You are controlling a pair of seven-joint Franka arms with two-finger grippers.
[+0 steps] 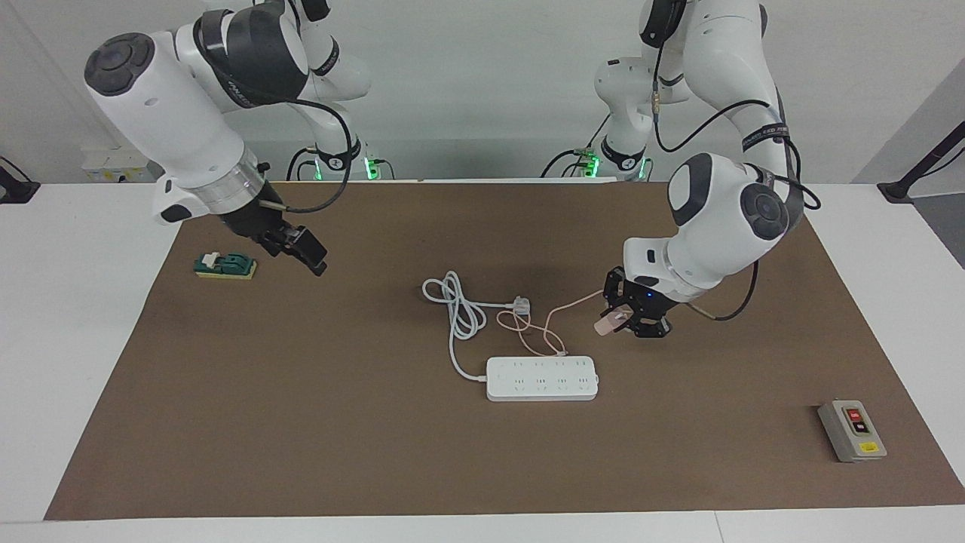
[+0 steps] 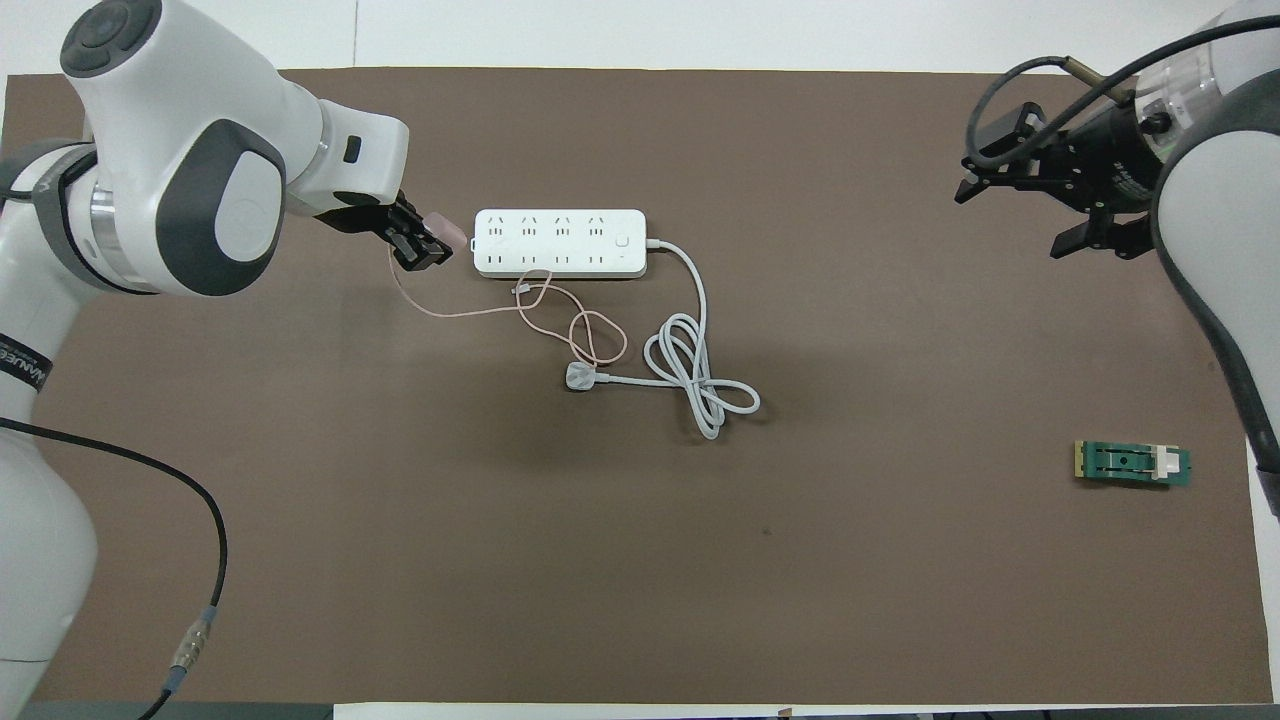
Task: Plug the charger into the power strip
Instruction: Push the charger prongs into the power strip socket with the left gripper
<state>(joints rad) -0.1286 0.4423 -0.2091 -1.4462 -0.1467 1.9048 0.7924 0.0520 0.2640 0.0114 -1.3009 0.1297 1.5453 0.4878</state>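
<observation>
Nearest to us on the brown mat [image 1: 301,422], toward the right arm's end of the table, lies a small green switch block [image 1: 225,265], and our right gripper [image 1: 301,249] waits in the air beside it; its fingers stand wide open.

Farther out, near the middle of the mat, the white three-pin plug [image 1: 521,305] rests at the end of its thick white cord [image 1: 460,313], which is bundled in loops and runs on to the power strip [image 1: 542,378]. The thin pink-orange cable [image 1: 539,332] curls over this same patch, its loose loops reaching the strip's nearer edge.

Our left gripper [image 1: 620,321] is raised over the mat toward the left arm's end, and its fingers are closed on the charger [image 1: 607,324], the pale pink cube showing between them; it is up in the air and apart from the strip, just off the strip's short end in the overhead view.

The power strip lies flat, sockets up, all of them bare.

Farthest out, at the left arm's end, sits a grey box [image 1: 852,431] with red and black buttons.
</observation>
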